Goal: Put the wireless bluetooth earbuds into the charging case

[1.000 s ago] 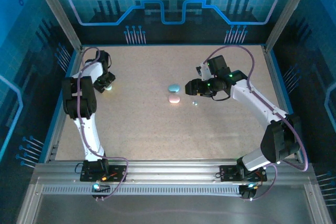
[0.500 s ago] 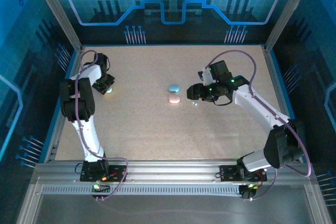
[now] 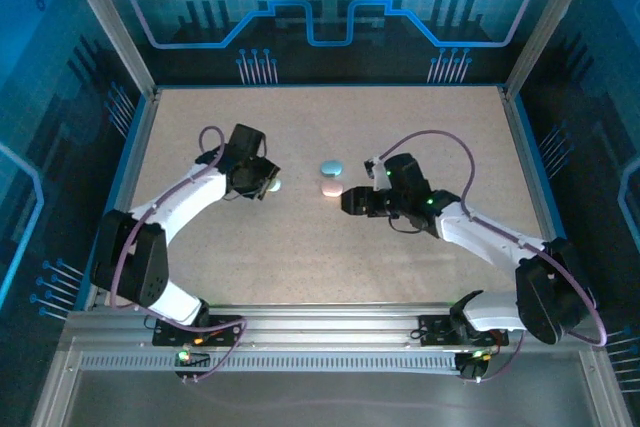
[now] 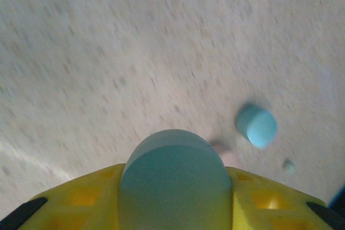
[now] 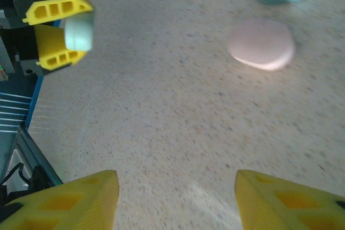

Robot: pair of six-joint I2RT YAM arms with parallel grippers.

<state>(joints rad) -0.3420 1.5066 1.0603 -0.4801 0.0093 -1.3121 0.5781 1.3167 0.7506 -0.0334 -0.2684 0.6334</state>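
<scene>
Now I see my left gripper (image 3: 269, 184) clamped on a pale green case (image 4: 175, 181); my right gripper (image 5: 175, 189) is spread apart near the pink case (image 5: 261, 43). One tiny earbud (image 4: 289, 166) lies near the blue case (image 4: 256, 126).

A speckled beige table (image 3: 300, 257). Just above the centre of the top view lie a pale blue oval case (image 3: 331, 167) and a pink oval case (image 3: 330, 188), close together, a tiny pale bead (image 4: 289, 166) nearby.

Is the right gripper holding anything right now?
No, the right gripper is open, with only table showing between its yellow fingers.
</scene>
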